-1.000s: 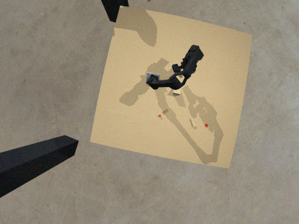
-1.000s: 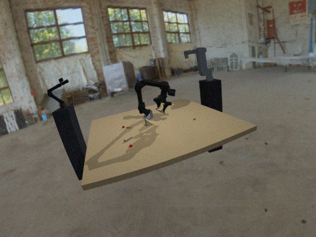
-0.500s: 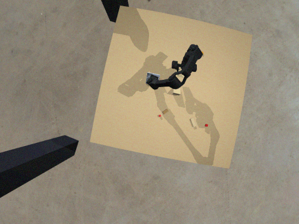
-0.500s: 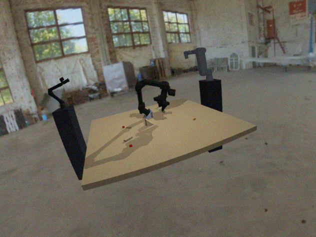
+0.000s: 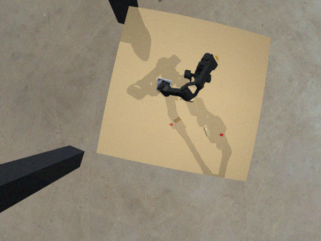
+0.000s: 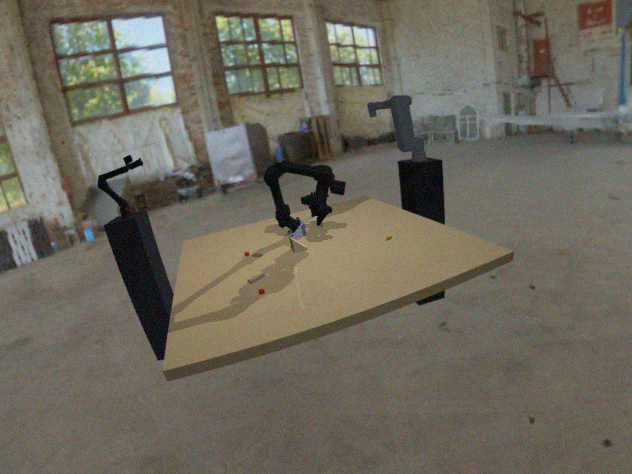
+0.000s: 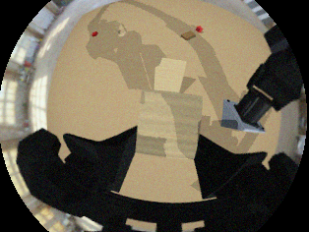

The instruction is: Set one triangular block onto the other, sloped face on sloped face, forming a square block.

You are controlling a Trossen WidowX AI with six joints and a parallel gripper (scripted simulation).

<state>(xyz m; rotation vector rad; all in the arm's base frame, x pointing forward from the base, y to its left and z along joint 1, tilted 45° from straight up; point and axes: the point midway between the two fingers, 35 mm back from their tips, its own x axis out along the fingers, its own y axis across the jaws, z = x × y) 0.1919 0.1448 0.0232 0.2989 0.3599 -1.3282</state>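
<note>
The arm (image 6: 301, 188) is matte black, built of rounded, blocky links. Its gripper (image 7: 163, 158) carries two dark, wedge-shaped fingers.

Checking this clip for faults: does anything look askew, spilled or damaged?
Nothing stands out. The gripper is shut on one triangular block; the second block rests on the table by the arm's base. The small cubes lie apart, all on it.

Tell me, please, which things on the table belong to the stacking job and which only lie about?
For the job:
- held triangular block, gripped in the pincer
- second triangular block, on the table

Lying about:
- red cubes
- orange cube
- brown block
- pale bar
</note>
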